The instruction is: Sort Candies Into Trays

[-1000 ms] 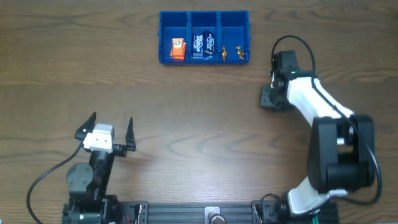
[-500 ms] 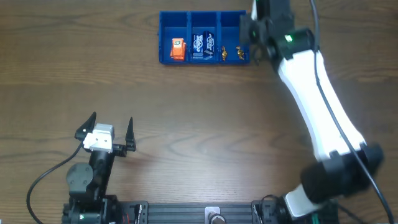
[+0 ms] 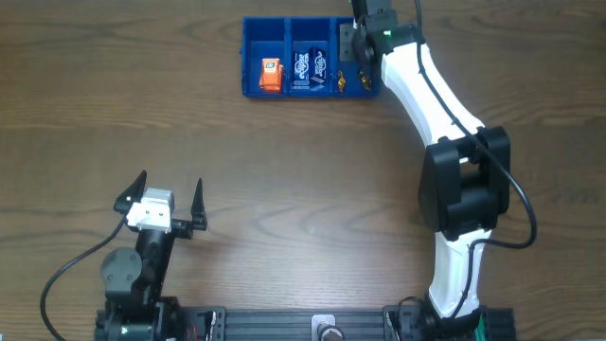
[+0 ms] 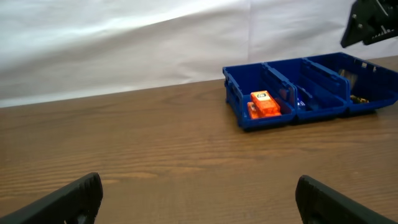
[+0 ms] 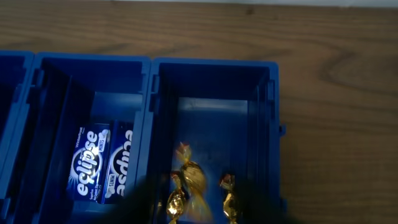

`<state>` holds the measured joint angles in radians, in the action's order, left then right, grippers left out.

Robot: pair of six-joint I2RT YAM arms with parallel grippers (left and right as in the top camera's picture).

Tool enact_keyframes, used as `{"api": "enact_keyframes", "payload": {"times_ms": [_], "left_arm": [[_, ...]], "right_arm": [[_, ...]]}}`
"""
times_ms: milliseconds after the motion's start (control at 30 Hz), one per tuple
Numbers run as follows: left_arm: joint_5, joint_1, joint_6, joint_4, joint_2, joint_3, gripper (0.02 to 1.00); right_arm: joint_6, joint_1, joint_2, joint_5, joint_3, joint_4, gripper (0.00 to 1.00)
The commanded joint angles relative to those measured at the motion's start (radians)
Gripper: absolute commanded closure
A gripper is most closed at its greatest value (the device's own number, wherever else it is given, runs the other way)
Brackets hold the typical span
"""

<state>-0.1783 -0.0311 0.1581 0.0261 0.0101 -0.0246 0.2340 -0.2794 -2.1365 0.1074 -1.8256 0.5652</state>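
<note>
Wooden table (image 3: 284, 170), blue tray (image 3: 270, 38), lettered packs (image 5: 99, 163)

Wood table (image 3: 284, 170); white backdrop (image 4: 124, 43) behind.

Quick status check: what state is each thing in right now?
Blue plastic three-compartment tray: upright, candy in every compartment.
Orange candy box: lying in left compartment.
Dark blue mint packs: lying in middle compartment.
Gold-wrapped candies: loose in right compartment.
Left gripper: open, holding nothing.
Right gripper: open, above right compartment.
</note>
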Motion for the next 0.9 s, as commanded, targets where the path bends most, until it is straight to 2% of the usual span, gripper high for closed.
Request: {"api": "enact_keyframes", "payload": {"times_ms": [33,100,267,433,600,633,767,800,900], "left_arm": [[-0.021,-0.001,0.010,0.033,-0.006,0.020,0.020],[-0.021,-0.001,0.010,0.033,-0.006,0.020,0.020],[-0.021,-0.001,0.010,0.033,-0.006,0.020,0.020],[-0.021,-0.001,0.010,0.033,-0.006,0.020,0.020],[-0.021,-0.001,0.010,0.033,-0.006,0.020,0.020],[-0.021,-0.001,0.010,0.033,-0.006,0.020,0.020],[-0.021,-0.001,0.010,0.033,-0.006,0.020,0.020],[-0.021,-0.001,0.010,0.033,-0.006,0.020,0.023],[-0.021,-0.001,0.010,0.033,-0.006,0.020,0.020]], "right_arm": [[0.001,-0.007,0.004,0.004,-0.024,-0.005,0.001],[0.000,-0.012,0.023,0.023,-0.024,0.004,0.001],[-0.003,0.008,0.199,0.167,0.078,0.012,0.001],[-0.084,0.096,0.513,0.162,0.315,-0.046,0.001],[-0.113,0.179,0.916,0.157,0.683,-0.232,0.001],[-0.113,0.194,0.984,0.142,0.747,-0.259,0.001],[-0.116,0.336,1.331,-0.084,1.082,-0.357,0.001],[-0.134,0.351,1.398,-0.108,1.145,-0.376,0.001],[-0.160,0.330,1.638,-0.111,1.369,-0.450,0.001]]}}
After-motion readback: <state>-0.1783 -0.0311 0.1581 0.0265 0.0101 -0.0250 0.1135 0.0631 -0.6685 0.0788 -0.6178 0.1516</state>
